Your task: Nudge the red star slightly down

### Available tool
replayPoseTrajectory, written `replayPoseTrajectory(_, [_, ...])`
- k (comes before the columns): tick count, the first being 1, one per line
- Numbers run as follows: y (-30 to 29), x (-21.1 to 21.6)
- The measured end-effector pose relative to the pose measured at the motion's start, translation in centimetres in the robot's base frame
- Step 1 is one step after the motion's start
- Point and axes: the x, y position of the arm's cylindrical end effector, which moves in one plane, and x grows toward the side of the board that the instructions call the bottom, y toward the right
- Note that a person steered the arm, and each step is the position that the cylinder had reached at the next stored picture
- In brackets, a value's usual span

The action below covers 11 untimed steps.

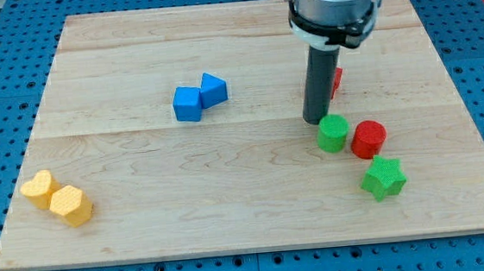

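Observation:
The red star [336, 79] is mostly hidden behind my rod; only a red sliver shows at the rod's right side, right of the board's centre. My tip [316, 119] rests on the board just below and left of that red sliver, close to it. A green cylinder [333, 133] stands right below my tip. A red cylinder [368, 138] sits to the right of the green cylinder. A green star [383, 178] lies below the red cylinder.
A blue cube [188, 103] and a blue angular block [213, 89] touch each other left of centre. A yellow heart [38, 188] and a yellow hexagonal block [71, 205] lie at the board's lower left. The wooden board [231, 214] lies on a blue pegboard.

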Motion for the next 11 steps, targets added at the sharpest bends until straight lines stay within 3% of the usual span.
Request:
replayPoseTrajectory(1, [0.1,1.8])
replayPoseTrajectory(2, [-0.2,0.6])
replayPoseTrajectory(3, [-1.8,-4.4])
replayPoseTrajectory(5, [-9.9,-9.3])
replayPoseTrajectory(8, [-5.3,-12.6])
replayPoseTrajectory(9, [-1.4,-12.2])
replayPoseTrajectory(10, [0.5,-6.7])
replayPoseTrajectory(11, [-0.3,-8.7])
